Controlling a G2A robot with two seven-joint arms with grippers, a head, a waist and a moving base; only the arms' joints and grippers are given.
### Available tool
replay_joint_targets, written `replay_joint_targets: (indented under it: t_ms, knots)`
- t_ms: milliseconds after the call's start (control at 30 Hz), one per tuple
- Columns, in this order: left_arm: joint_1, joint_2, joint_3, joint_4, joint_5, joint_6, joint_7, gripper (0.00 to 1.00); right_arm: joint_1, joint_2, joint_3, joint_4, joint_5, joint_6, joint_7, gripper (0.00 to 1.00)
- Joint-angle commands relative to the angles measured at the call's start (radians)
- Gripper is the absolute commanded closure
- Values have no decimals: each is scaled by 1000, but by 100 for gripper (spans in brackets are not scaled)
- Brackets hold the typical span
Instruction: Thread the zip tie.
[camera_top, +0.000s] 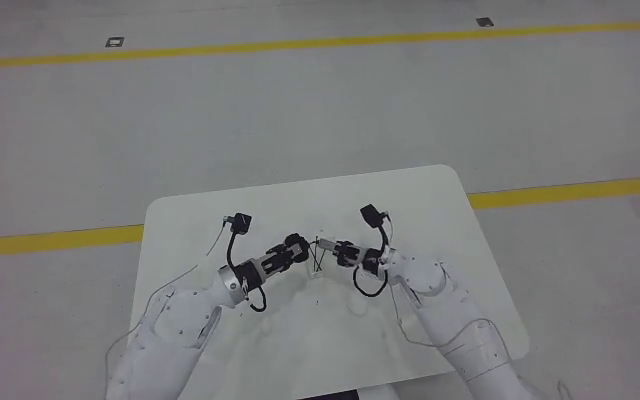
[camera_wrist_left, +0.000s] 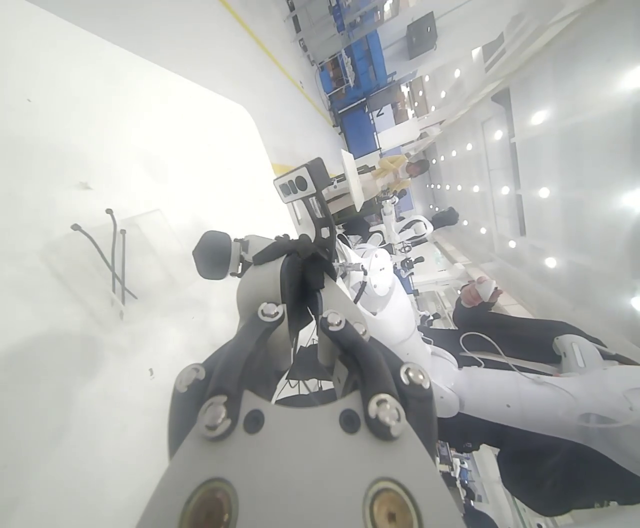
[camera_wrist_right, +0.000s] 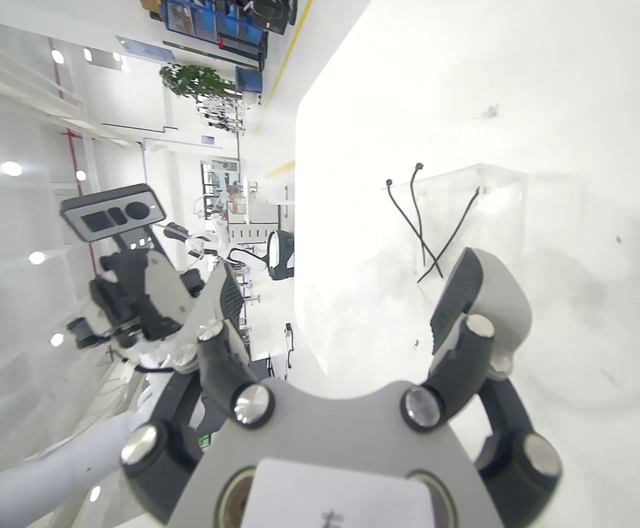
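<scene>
The white table (camera_top: 420, 200) carries both arms, meeting near its middle. The right gripper (camera_wrist_right: 345, 295) stands wide open just short of the clear holder (camera_wrist_right: 500, 190). The left gripper (camera_top: 297, 245) faces it from the other side, its fingers drawn close together with nothing visible between them. Three black zip ties (camera_wrist_right: 425, 230) lean crossed in the holder, none gripped. The step in hand looks like the first pick. Next, one tie must be singled out and pinched without dragging its neighbours.
</scene>
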Motion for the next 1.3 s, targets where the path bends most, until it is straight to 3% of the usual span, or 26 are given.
replay_joint_targets:
  t_ms: [0,167,367,500,700,867,1100,1267]
  knots:
    - [0,0,0,0,0,0,0,100,23,-3,-20,13,-5,26,-8,0]
    - [10,3,-10,1,4,9,22,100,53,-6,-46,19,1,54,-11,0]
    - [76,27,-112,-48,3,15,39,100,53,-6,-45,18,3,53,-10,0]
    - [110,38,-155,-80,0,14,37,100,53,-6,-45,18,3,53,-10,0]
    - [112,39,-156,-83,-7,3,30,100,70,-9,-75,-2,-26,59,-29,0]
    - [112,39,-156,-83,-7,3,30,100,139,-20,-146,39,-70,159,-4,0]
    - [112,39,-156,-83,-7,3,30,100,180,-29,-193,90,-98,239,-11,0]
    - [112,39,-156,-83,-7,3,30,100,180,-29,-194,92,-91,216,-31,0]
